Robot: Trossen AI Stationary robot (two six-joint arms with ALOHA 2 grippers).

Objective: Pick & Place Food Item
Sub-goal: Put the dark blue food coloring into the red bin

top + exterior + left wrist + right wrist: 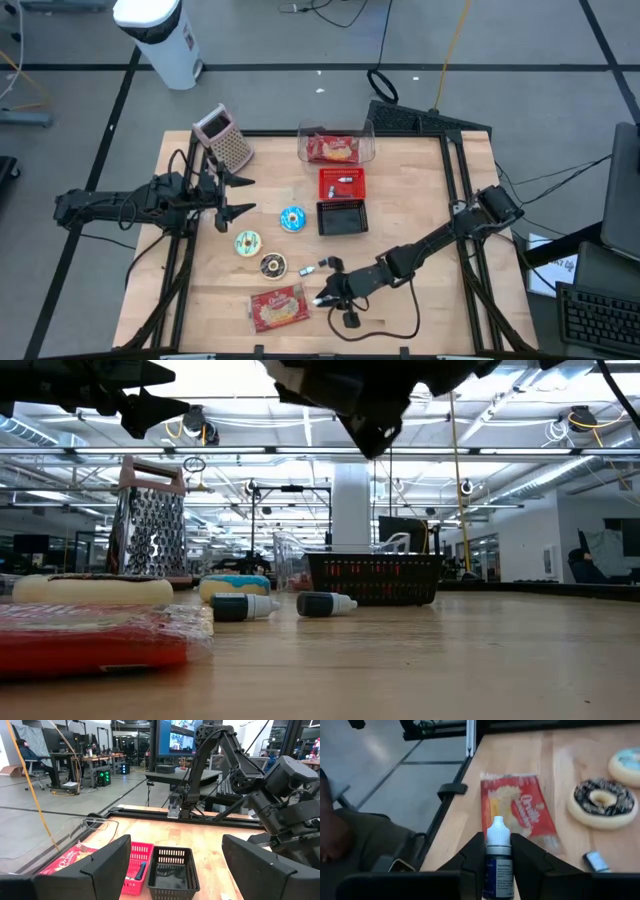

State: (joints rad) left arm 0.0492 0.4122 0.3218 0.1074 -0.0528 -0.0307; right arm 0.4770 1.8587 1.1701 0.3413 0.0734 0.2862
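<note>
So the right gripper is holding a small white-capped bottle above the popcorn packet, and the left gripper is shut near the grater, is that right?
Not quite: the left gripper is open, its fingers spread wide apart in the left wrist view. The rest holds: the right gripper is shut on the small white-capped bottle above the popcorn packet, and the left one hovers near the grater.

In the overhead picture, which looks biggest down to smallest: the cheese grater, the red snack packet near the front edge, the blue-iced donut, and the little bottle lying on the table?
Largest to smallest in the high view:
1. Red snack packet and cheese grater: too alike to rank.
2. Blue-iced donut.
3. Little bottle, clearly smallest.
</note>
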